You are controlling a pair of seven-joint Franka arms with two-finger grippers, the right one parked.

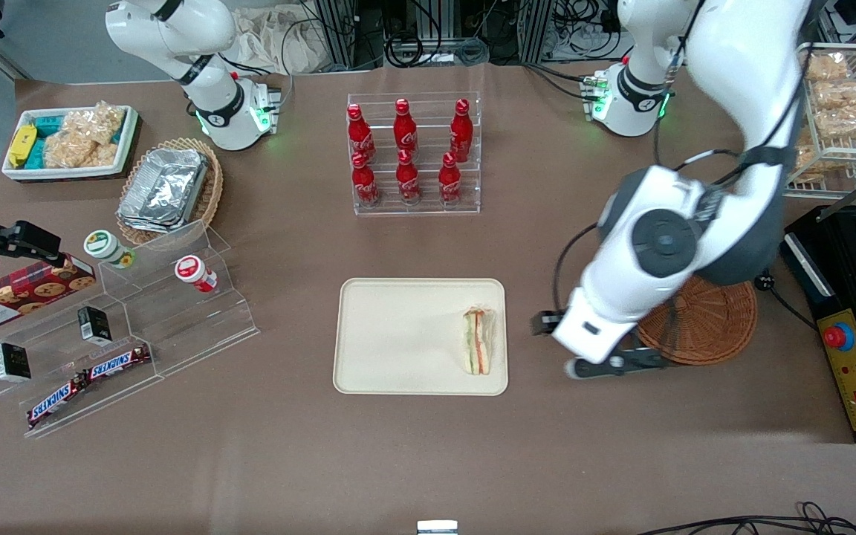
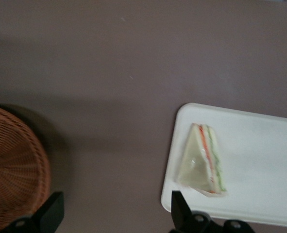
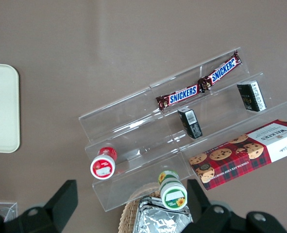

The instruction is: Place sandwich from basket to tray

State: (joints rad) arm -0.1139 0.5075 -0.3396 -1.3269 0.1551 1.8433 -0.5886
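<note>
One sandwich (image 1: 478, 341) lies on my tray (image 1: 398, 334), at its edge nearest the basket (image 1: 703, 319). My end effector (image 1: 606, 365) hangs open and empty over bare desk (image 1: 428, 461) between tray and basket, just beside the sandwich.

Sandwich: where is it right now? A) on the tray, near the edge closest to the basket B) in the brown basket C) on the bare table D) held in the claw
A. The sandwich lies on the tray near its basket-side edge; the open claw hangs empty above the table between tray and basket.
</note>
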